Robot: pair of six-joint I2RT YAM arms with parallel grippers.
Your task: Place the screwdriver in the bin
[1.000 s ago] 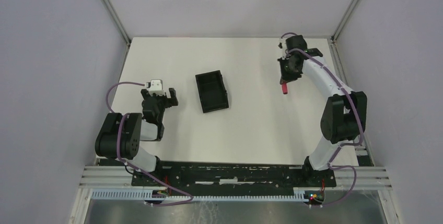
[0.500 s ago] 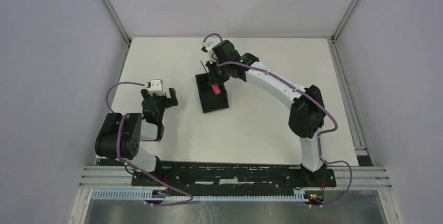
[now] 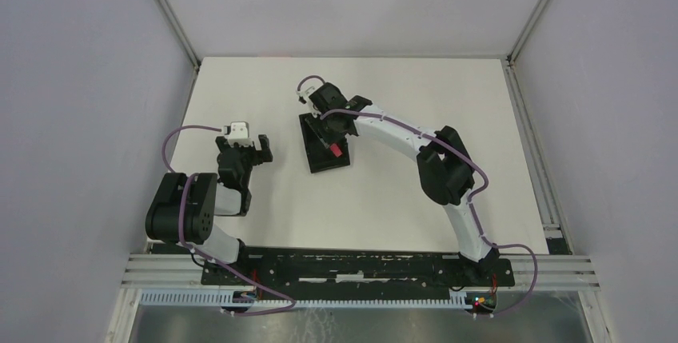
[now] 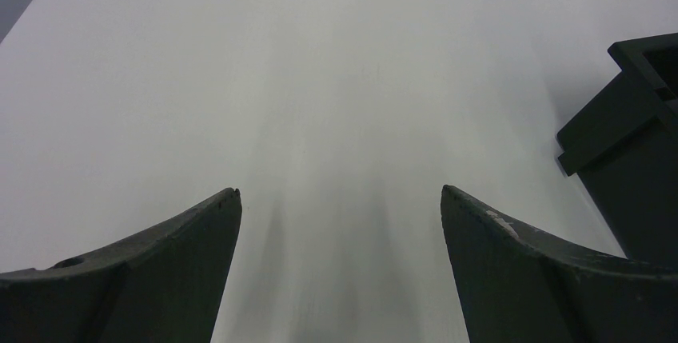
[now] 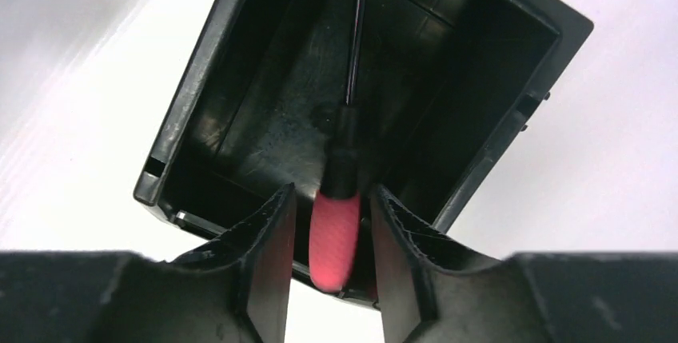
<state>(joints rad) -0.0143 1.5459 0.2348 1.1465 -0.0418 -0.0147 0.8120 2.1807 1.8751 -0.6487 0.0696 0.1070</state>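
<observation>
Your right hand is letting go of the screwdriver's red-pink handle, fingers narrow around it, right above the bin. In its wrist view the black shaft points to 12 o'clock across the bin's inside. Your left hand stands wide and holds nothing, low over the surface, at 9 o'clock from the bin.

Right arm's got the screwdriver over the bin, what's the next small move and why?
Probably keep opening the right tool and let go. It is opening around the screwdriver's red handle. The thin shaft already points into the bin, and the top view shows the handle within the bin's outline, so it should drop in.
</observation>
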